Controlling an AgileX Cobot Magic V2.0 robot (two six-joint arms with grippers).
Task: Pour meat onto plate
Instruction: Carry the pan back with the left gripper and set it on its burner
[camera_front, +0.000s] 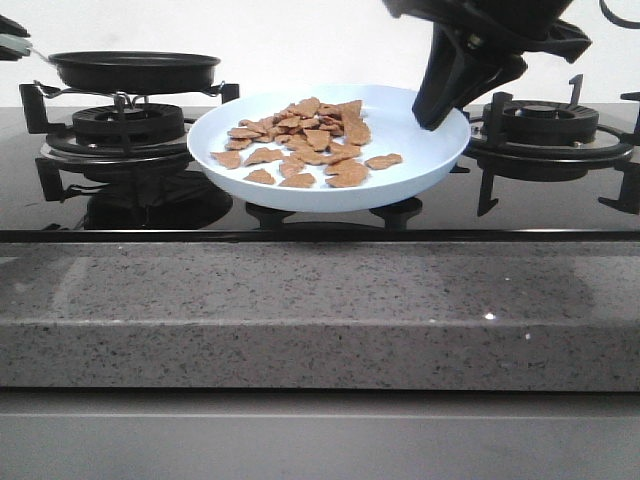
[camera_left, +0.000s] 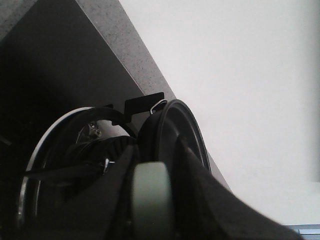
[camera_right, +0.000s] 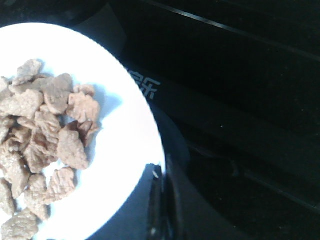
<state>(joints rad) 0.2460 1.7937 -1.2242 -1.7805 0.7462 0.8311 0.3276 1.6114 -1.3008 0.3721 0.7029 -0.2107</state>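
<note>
My right jaws (camera_front: 436, 118) pinch the rim of the wide pale-blue glossy plate (camera_front: 420, 165), which carries the reddish-brown meat pieces (camera_front: 305, 140). If that grip slips, the plate could tilt and spill the meat. Left jaws are letting go of the black frying pan's (camera_front: 135, 70) handle beside the plate.

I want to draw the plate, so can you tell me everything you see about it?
The plate is round, wide and shallow, pale blue-white and glossy, with a raised rim. It sits between the two burners of the black stove, slightly tilted toward the camera. A loose heap of flat reddish-brown meat pieces lies on it, mostly left of centre. The right claw grips its far right rim.
</note>
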